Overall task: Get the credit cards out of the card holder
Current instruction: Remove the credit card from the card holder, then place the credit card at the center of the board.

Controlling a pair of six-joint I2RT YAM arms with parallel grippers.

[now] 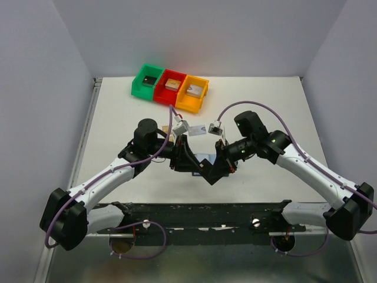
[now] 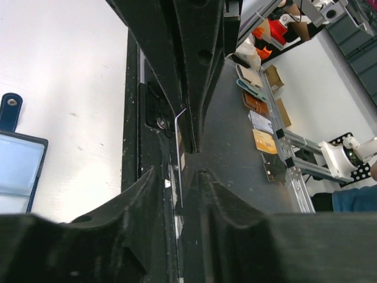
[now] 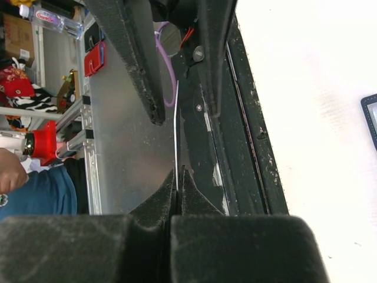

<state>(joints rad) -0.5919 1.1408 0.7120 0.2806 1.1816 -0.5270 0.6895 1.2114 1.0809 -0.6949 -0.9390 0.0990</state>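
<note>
The navy card holder (image 1: pixel 204 158) lies open on the table under the two grippers, mostly hidden. Its pale blue sleeve shows at the left edge of the left wrist view (image 2: pixel 17 171), and a corner shows in the right wrist view (image 3: pixel 371 118). My right gripper (image 1: pixel 217 170) (image 3: pixel 178 171) is shut on a thin credit card (image 3: pixel 176 130), seen edge-on. My left gripper (image 1: pixel 197 166) (image 2: pixel 187 172) faces it with the jaws a little apart, and the same card's edge (image 2: pixel 179 165) stands between them. A tan card (image 1: pixel 166 128) and a grey card (image 1: pixel 198 129) lie just beyond the grippers.
A green bin (image 1: pixel 147 79), a red bin (image 1: pixel 171 86) and an orange bin (image 1: pixel 193 92) stand in a row at the back, each with a small block inside. The black mounting rail (image 1: pixel 194 212) runs along the table's near edge.
</note>
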